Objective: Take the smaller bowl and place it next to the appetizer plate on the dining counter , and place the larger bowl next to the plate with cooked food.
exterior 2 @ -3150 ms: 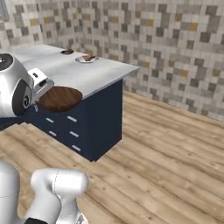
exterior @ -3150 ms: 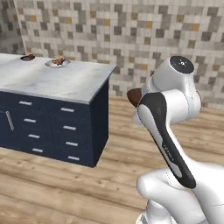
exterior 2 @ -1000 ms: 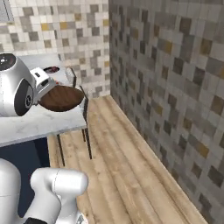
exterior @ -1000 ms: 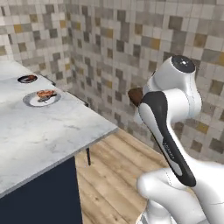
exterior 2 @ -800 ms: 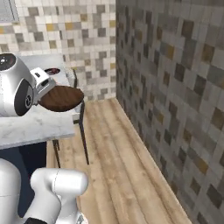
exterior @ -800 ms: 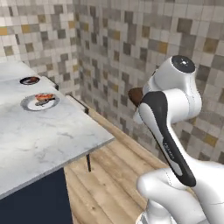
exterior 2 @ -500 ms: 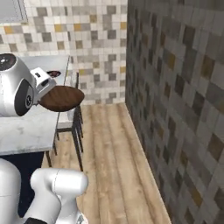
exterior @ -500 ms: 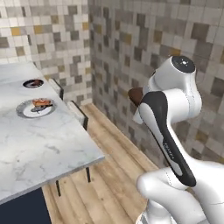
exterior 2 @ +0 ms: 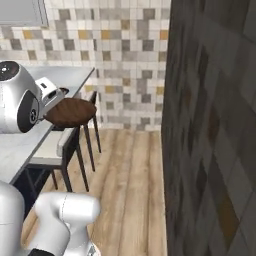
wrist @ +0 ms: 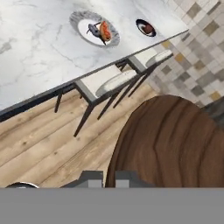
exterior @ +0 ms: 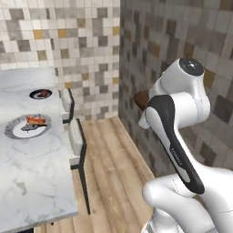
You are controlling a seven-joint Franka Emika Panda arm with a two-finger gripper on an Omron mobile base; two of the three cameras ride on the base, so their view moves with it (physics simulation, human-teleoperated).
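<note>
While my base has been turning, the whole room has swung past the cameras, so I now look along the stool side of the bench (exterior: 32, 182); nothing on it moved. My jaws are pinched tight on the rim of the smaller bowl (exterior 2: 70, 111), which I carry in the air, well apart from the bench. The appetizer plate (exterior: 40, 94) sits at the far end, past the plate with cooked food (exterior: 27, 127). I probably must get closer before setting it down.

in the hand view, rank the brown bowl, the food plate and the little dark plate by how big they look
1. smaller bowl, though it sits right at the camera, so nearness inflates it
2. plate with cooked food
3. appetizer plate
</note>
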